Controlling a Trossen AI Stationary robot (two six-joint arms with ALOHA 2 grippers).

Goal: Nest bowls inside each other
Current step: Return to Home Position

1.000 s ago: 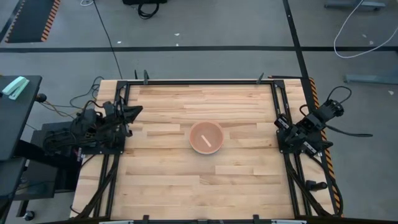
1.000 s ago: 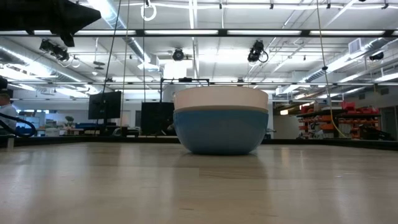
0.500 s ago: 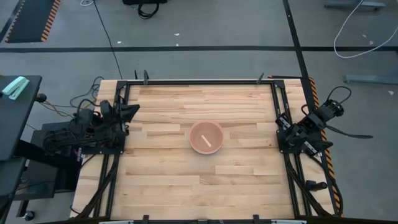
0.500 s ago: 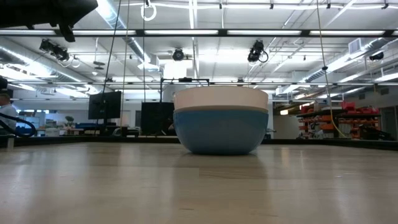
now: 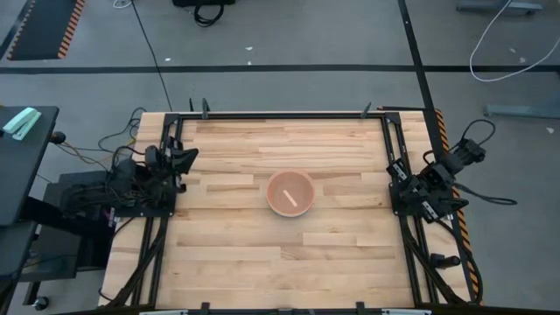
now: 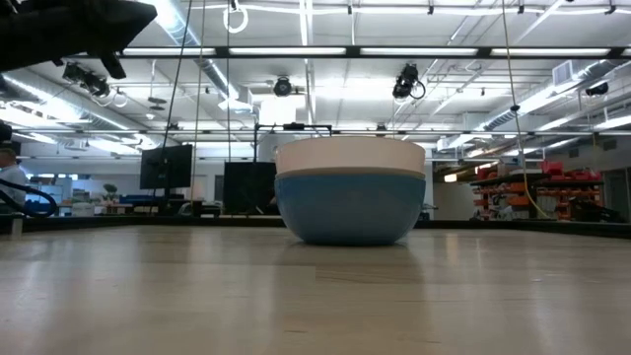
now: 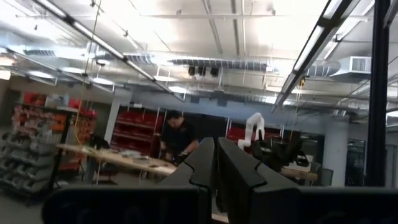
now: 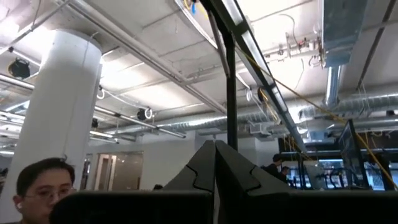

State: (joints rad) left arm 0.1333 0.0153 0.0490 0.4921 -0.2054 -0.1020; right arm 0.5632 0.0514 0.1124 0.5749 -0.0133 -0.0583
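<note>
Both arms have folded back a touch; the left gripper [image 7: 216, 142] and right gripper [image 8: 215, 144] are pinched closed and empty. Between them, well apart from both, the blue bowl [image 6: 349, 209] and pink-orange bowl [image 5: 290, 193] sit nested. Homing appears under way; the arms need only settle.

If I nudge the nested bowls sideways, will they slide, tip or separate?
Likely slide, not tip: the blue bowl is wide and low on the wooden table. Just a rim band shows above, so the orange bowl sits deep; they should stay nested. Left tool and right tool wait at the sides.
</note>
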